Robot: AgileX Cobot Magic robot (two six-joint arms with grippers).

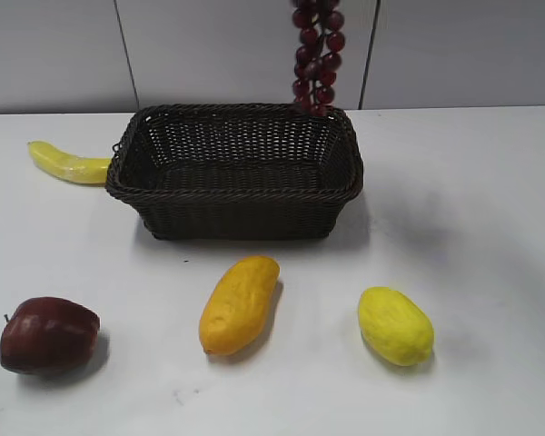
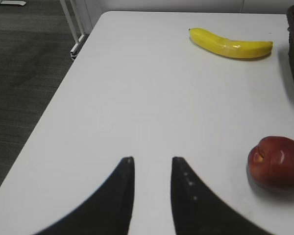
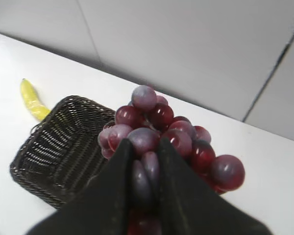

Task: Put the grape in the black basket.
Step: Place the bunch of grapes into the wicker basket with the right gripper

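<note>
The grape is a bunch of dark red-purple grapes that hangs down from the top edge of the exterior view, its lowest grapes just above the back right rim of the black basket. My right gripper is shut on the grape, held high above the table, with the black basket below and to the left. The right gripper itself is out of the exterior view. My left gripper is open and empty over bare table near the left edge.
A banana lies left of the basket. A dark red apple sits front left, also in the left wrist view. An orange-yellow mango and a yellow lemon-like fruit lie in front of the basket.
</note>
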